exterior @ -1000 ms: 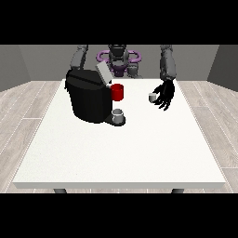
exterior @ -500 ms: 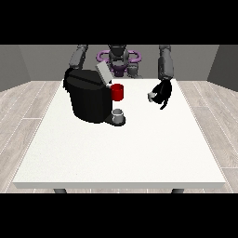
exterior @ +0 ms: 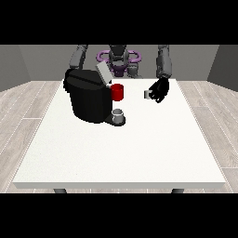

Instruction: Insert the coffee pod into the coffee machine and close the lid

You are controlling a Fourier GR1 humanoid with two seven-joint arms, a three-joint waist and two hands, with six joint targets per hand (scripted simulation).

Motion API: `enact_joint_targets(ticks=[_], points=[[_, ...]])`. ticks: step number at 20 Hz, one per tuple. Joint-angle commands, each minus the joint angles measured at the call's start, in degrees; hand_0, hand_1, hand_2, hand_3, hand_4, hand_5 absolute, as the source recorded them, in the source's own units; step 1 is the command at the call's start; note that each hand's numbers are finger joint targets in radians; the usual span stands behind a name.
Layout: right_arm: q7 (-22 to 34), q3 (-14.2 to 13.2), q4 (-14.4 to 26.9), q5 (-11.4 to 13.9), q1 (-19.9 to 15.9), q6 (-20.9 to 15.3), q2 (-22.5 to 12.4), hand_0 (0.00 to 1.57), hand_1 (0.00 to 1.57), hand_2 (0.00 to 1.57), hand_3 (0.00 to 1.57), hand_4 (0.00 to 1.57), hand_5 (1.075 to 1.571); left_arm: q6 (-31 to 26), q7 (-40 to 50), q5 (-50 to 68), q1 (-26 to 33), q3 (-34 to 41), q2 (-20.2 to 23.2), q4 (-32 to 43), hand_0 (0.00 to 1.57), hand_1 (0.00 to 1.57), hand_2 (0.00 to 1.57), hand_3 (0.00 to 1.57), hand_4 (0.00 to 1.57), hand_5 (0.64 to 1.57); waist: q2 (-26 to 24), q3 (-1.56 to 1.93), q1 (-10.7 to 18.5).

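Note:
A black coffee machine (exterior: 88,98) stands on the left part of the white table (exterior: 139,148), and its grey lid (exterior: 103,72) is tilted up and open. A red part (exterior: 118,92) sits on its front, above a small grey cup (exterior: 119,115) on the drip base. The hand at the view's right (exterior: 161,89) hovers just above the table to the right of the machine. Its fingers are curled round a small grey-white coffee pod (exterior: 147,95). At the view's left only an arm (exterior: 79,56) shows; its hand is hidden behind the machine.
The robot's torso with a purple ring (exterior: 118,58) stands behind the table's far edge. Grey wood floor surrounds the table on all sides.
The hand at the view's right has closed round the coffee pod and shifted a little left towards the machine, raising the pod. The machine and cup have not moved.

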Motion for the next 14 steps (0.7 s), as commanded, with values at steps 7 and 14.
enact_joint_targets(ticks=[7,14], points=[[0.9,2.1,1.8,1.8,1.8,-0.6,0.0,0.00,0.00,0.00,0.00,0.23,1.571,-6.2,2.5,1.8,-3.3,1.2,-2.5,-1.8,1.40,1.40,1.38,1.28,0.60,1.571,-5.4,-0.09,0.0],[3.8,1.0,1.7,0.2,0.4,0.1,-1.0,0.00,0.00,0.00,0.00,0.34,1.571,-11.1,9.0,5.6,-7.4,4.0,-4.9,-4.7,1.38,1.38,1.42,1.37,0.59,1.571,-8.5,-0.10,-0.3]])
